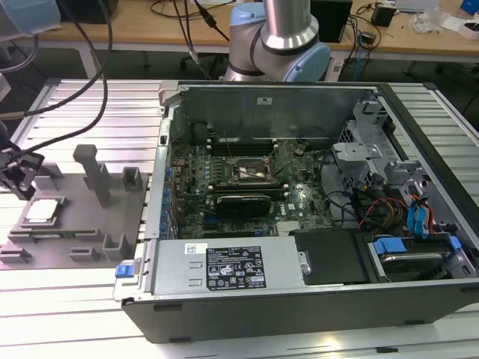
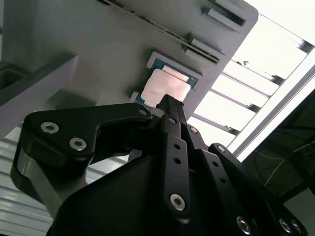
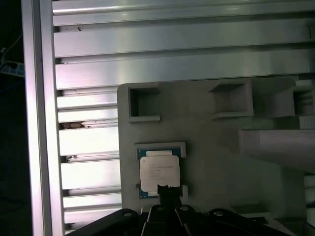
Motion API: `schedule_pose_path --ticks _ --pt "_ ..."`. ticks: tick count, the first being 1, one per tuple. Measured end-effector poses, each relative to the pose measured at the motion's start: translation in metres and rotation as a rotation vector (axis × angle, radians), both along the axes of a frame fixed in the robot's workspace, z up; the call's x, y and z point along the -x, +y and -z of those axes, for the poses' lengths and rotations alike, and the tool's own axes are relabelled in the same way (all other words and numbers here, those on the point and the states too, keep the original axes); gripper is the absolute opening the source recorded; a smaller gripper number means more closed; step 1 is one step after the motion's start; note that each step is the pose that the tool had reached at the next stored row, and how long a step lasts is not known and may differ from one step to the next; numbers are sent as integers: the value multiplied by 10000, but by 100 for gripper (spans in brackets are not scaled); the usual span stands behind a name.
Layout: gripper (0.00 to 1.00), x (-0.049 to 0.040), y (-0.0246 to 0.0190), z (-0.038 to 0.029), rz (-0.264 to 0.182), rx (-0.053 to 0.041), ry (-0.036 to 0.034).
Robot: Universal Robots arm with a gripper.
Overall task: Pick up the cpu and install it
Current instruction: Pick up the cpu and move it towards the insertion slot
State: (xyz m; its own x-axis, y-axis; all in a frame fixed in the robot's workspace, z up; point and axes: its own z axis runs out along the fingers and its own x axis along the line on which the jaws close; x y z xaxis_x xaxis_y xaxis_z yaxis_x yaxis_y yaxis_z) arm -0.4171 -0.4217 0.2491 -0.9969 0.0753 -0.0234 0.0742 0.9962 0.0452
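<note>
Silvery-grey, the cpu (image 3: 158, 172) lies flat in a square recess of the grey fixture plate (image 3: 216, 152), directly beneath the gripper (image 3: 167, 189). In both wrist views the black fingers (image 2: 170, 118) are pressed together with nothing between them, their tip over the chip's near edge. I cannot tell whether they touch it. The open computer case (image 1: 299, 187) stands well apart from the gripper.
</note>
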Motion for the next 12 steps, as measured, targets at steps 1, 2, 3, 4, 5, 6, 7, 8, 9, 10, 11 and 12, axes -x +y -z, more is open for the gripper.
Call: schedule_pose_path --ticks 1,2,3,4,5,6,7,8,9,10,11,12 --pt "11 0 -16 31 1 0 0" --pt "11 0 -22 49 0 1 1" --pt "11 1 -26 76 1 1 2" --pt "11 1 -26 101 2 1 1" --pt "11 1 -27 120 2 1 1" --pt "11 0 -26 146 0 1 0" --pt "11 -1 -25 165 -1 1 1" --pt "11 -1 -23 190 -2 0 0" --pt "11 0 -21 209 0 1 0" --pt "11 0 -20 234 0 1 1" --pt "11 1 -18 249 0 1 1" --pt "11 2 -13 266 3 1 1"
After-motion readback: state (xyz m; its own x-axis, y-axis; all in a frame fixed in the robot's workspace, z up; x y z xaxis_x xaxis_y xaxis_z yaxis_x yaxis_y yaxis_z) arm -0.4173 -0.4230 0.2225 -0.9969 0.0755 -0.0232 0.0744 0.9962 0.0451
